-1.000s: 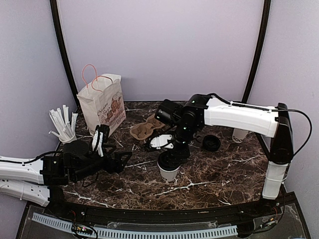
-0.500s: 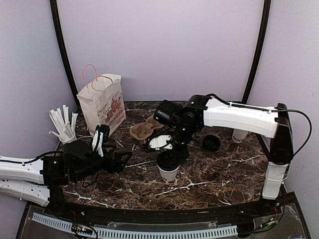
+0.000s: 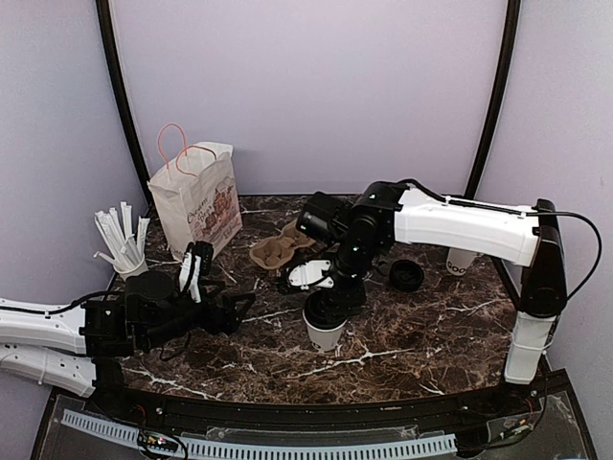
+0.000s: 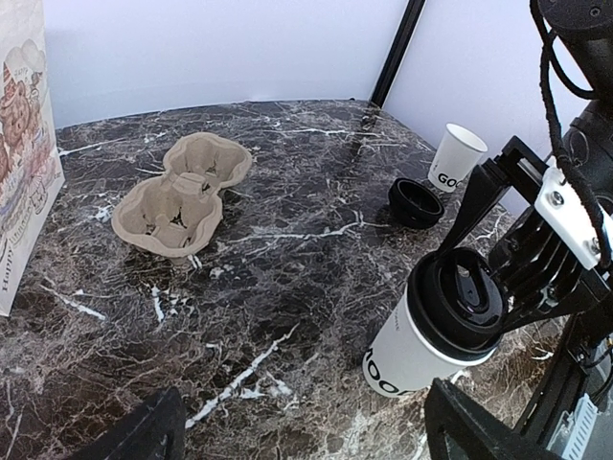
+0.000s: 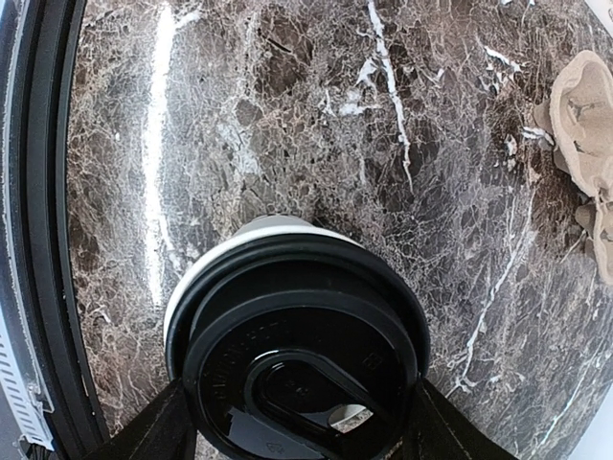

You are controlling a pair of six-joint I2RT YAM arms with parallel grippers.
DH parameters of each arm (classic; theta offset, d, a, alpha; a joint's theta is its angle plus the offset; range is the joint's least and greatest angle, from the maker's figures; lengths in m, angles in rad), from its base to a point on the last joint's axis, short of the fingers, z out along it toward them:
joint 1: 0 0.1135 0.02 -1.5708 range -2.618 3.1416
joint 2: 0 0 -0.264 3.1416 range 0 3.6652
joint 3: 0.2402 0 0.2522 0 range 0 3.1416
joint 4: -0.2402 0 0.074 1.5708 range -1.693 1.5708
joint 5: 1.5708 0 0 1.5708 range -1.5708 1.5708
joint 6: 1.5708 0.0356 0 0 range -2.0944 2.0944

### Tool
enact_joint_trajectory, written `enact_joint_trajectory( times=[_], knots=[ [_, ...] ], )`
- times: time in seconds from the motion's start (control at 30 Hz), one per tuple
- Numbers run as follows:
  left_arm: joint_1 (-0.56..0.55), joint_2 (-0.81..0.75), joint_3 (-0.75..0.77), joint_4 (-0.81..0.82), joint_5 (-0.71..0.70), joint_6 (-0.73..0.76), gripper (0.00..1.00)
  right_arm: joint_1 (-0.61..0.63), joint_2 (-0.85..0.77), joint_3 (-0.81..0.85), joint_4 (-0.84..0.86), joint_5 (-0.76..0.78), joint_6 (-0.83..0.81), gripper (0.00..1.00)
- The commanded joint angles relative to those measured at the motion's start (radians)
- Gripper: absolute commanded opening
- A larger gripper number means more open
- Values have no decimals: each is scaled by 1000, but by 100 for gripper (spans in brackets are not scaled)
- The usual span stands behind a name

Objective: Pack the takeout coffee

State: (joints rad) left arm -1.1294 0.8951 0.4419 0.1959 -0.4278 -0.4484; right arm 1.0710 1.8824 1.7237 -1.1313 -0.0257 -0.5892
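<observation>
Fingers (image 5: 153, 433) of the right gripper (image 3: 330, 299) are pressing against opposite sides of a lid's rim. So the jaws are clamping the small tapered white paper coffee cup (image 3: 325, 332) by its round black plastic lid (image 5: 299, 355). That cup is standing on the dark veined marble tabletop (image 3: 421, 335), about midway between the left and right edges and closer to the near edge than the far one. The white right arm (image 3: 460, 222) is reaching in from the right edge and bending down over it.

The left gripper (image 3: 233, 311) is lying low over the tabletop to the left of the cup. Its jaws are gaping wide with nothing between them, pointing towards the cup but not touching it.

Further out, a brown moulded pulp cup carrier (image 3: 278, 249) is lying flat towards the far edge, a little left of centre. A loose black round plastic lid (image 3: 406, 275) is sitting right of the gripped cup. Beyond it, a second white paper cup with black lettering and no lid (image 3: 462, 261) is standing near the right edge.

A white printed paper bag with pink handles (image 3: 196, 206) is standing upright at the far left corner. Just in front of it, by the left edge, a white cup filled with white wrapped straws (image 3: 124, 247) is standing.
</observation>
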Motion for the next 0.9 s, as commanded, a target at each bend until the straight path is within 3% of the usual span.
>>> enact_joint_trajectory(
  times=[0.0, 0.87],
  knots=[
    [6, 8, -7, 38, -4, 7, 89, 12, -40, 1, -15, -4, 11, 67],
    [6, -4, -25, 43, -5, 1, 89, 22, 10, -21, 18, 4, 14, 68]
  ],
)
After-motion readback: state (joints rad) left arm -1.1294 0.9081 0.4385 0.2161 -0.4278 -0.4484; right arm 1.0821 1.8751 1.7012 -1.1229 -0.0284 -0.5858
